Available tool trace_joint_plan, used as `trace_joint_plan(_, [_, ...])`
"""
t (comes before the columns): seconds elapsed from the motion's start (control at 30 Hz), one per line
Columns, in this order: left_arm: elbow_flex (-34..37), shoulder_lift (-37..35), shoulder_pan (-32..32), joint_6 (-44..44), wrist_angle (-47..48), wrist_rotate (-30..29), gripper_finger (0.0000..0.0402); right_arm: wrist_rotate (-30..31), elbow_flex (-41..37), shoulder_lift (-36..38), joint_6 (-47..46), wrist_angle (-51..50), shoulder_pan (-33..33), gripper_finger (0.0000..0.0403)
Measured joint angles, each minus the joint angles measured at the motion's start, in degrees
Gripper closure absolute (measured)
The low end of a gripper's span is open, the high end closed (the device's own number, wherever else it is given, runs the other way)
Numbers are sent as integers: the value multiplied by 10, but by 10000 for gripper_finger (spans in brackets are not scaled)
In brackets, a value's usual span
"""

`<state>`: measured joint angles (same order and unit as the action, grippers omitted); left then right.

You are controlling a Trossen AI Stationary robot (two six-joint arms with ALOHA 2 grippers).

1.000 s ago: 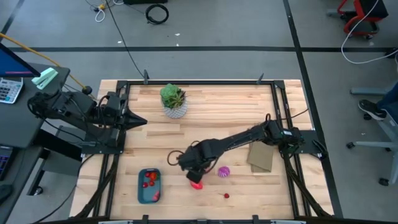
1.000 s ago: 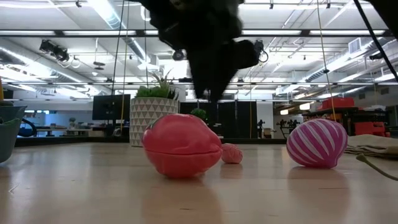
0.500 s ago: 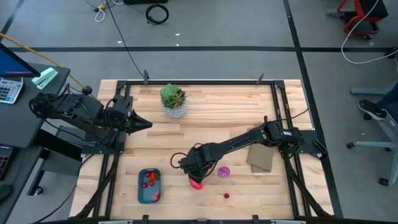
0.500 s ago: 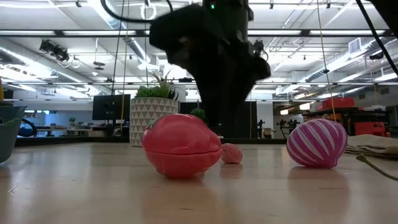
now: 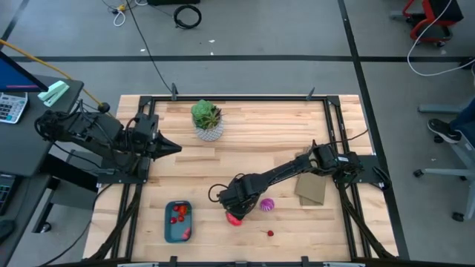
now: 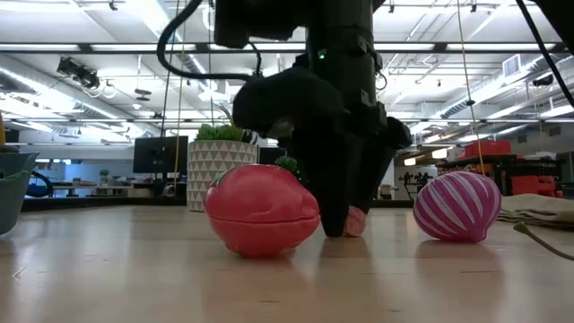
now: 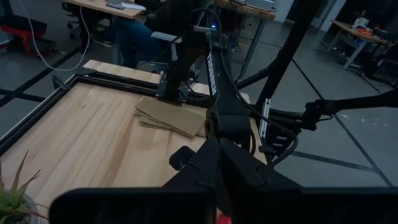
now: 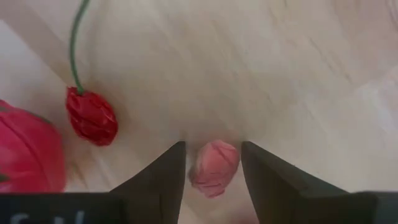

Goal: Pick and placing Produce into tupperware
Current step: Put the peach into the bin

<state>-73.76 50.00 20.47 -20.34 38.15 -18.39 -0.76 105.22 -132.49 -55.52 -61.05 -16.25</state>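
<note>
My right gripper [image 8: 213, 150] is open and points down at the table, just right of the large oval red-pink piece [image 6: 262, 208]. Its two fingers stand on either side of a small pink round piece [image 8: 214, 168] that lies on the table; I see no plain touch. A tiny red piece with a green stem [image 8: 92, 116] lies beside it. The purple ribbed ball [image 5: 266, 205] rests on the table to the right. The teal tupperware [image 5: 168, 222] holds several tiny red pieces. Another tiny red piece [image 5: 270, 233] lies near the front edge. My left gripper [image 5: 171, 147] waits shut at the table's left edge.
A green plant in a white pot [image 5: 207, 120] stands at the far side. A folded tan sheet [image 5: 312, 188] lies at the right under my right arm. Bare wood lies between the tupperware and the large red-pink piece.
My right gripper has come down to the table and gone a little toward the right and near edges, so that its fingers now stand around the small pink piece. My left arm has shifted slightly toward the table's right. The small pink piece has moved slightly right; no other produce has moved.
</note>
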Motion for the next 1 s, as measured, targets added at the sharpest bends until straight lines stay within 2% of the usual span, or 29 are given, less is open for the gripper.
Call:
trace_joint_plan(0.3, [0,0,0,1,2,0,387,-9,-11,2,-20,25,0,245])
trace_joint_plan(0.7, [0,0,0,1,1,0,377,-10,-12,5,-35,36,0,290])
trace_joint_plan(0.9, [0,0,0,1,1,0,385,-10,-12,18,-43,82,8,310])
trace_joint_plan(1.0, [0,0,0,1,1,0,389,12,-12,38,-55,126,15,314])
